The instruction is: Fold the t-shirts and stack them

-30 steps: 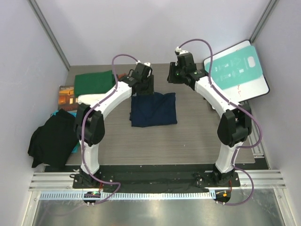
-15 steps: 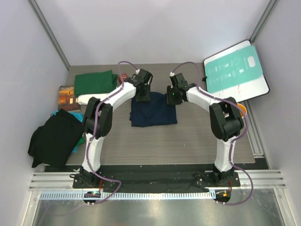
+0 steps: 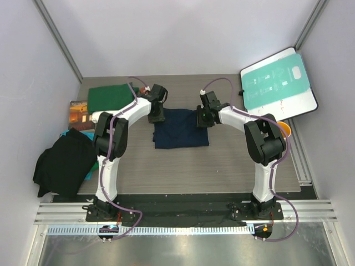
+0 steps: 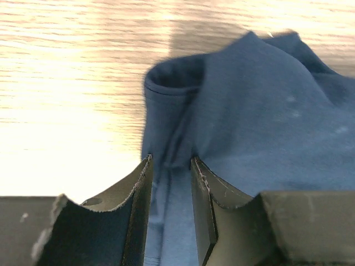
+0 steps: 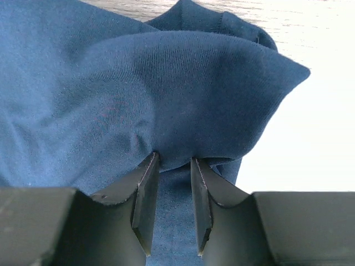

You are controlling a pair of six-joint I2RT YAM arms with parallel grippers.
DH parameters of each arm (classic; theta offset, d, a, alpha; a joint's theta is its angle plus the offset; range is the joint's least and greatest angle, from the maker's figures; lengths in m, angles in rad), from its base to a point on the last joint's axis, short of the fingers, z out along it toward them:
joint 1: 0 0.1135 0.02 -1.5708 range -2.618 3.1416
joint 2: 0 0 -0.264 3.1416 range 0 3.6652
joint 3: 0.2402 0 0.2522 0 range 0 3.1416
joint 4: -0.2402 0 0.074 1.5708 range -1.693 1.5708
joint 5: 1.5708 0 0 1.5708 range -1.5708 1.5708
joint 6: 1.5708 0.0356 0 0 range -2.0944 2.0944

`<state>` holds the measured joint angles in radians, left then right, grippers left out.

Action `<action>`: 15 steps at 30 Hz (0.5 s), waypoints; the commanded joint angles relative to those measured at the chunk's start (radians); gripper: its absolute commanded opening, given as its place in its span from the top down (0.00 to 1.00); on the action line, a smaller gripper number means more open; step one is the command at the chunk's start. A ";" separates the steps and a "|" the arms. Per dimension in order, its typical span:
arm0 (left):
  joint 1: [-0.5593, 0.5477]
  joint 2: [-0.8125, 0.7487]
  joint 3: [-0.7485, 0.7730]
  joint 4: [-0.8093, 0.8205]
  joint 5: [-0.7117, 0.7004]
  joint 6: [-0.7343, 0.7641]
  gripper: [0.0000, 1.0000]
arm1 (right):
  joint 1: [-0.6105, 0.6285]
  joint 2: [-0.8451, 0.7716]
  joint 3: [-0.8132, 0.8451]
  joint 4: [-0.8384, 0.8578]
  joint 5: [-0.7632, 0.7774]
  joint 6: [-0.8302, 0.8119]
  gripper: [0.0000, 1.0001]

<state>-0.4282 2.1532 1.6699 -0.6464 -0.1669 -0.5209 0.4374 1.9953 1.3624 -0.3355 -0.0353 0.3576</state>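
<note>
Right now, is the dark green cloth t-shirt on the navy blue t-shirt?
No, the green t-shirt lies apart, left of the navy t-shirt.

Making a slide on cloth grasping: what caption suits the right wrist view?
Right claw part open over a bunched fold at the edge of the navy blue t-shirt.

I'm working in a robotics lab cell: plain white panel walls [image 3: 183, 33] box in a wood-grain worktop [image 3: 194, 166], with my left arm [image 3: 111, 133] and right arm [image 3: 263, 141] bolted to aluminium rails [image 3: 61, 213].
</note>
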 commanded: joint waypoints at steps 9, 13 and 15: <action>0.008 -0.032 -0.099 0.031 -0.019 -0.021 0.67 | 0.009 -0.047 -0.086 -0.040 0.071 -0.005 0.66; 0.008 -0.072 -0.197 0.048 -0.023 -0.047 0.69 | 0.009 -0.094 -0.161 -0.007 0.101 0.006 0.66; 0.008 -0.130 -0.252 0.074 -0.036 -0.065 0.69 | 0.007 -0.128 -0.196 0.000 0.121 0.009 0.66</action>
<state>-0.4232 2.0892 1.5303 -0.5316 -0.1650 -0.5545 0.4446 1.9274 1.2518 -0.2577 0.0029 0.3679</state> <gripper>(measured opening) 0.311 0.344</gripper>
